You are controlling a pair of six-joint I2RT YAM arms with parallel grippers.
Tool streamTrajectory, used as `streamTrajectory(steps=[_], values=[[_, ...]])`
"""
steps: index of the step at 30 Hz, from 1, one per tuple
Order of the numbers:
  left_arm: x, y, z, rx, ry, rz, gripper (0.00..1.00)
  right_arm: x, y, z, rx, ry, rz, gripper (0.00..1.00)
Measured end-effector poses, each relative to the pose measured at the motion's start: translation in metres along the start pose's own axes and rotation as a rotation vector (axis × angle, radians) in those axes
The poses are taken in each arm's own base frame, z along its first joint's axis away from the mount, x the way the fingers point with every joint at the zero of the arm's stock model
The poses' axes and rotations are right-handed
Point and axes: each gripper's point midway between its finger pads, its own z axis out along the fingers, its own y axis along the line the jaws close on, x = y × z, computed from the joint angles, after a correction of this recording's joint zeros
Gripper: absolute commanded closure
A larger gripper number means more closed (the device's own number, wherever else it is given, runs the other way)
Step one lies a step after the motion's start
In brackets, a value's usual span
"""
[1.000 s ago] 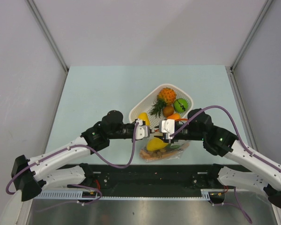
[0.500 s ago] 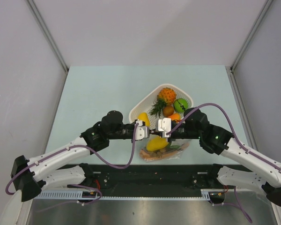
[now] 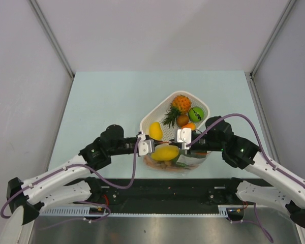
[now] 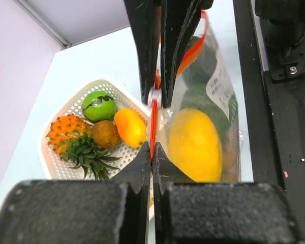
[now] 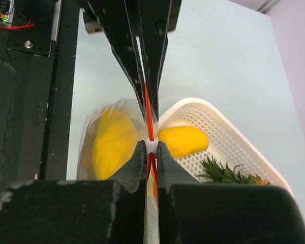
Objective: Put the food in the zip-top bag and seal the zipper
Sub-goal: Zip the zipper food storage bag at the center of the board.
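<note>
The left gripper [image 4: 152, 152] and the right gripper [image 5: 151, 147] are each pressed together on the zipper [image 4: 153, 127], pinching it close to each other near its left end and holding the zip-top bag [image 3: 165, 161] beside the white basket [image 3: 157, 109]. The bag holds a yellow fruit [image 3: 165, 152] and green pieces [image 4: 203, 99]. In the basket lie a spiky orange fruit [image 3: 181, 103], a green fruit [image 3: 196, 113], a brown one [image 3: 182, 120] and a yellow piece [image 3: 155, 130].
</note>
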Motion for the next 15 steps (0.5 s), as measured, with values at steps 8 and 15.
streamTrajectory(steps=[8, 15], values=[[-0.006, 0.0, -0.016, -0.042, -0.023, 0.037, 1.0, 0.02, 0.003, -0.025, 0.014, 0.078, 0.031, 1.0], [-0.003, 0.004, -0.032, -0.103, -0.004, 0.019, 1.0, 0.035, 0.01, -0.054, 0.047, 0.149, 0.067, 1.0]])
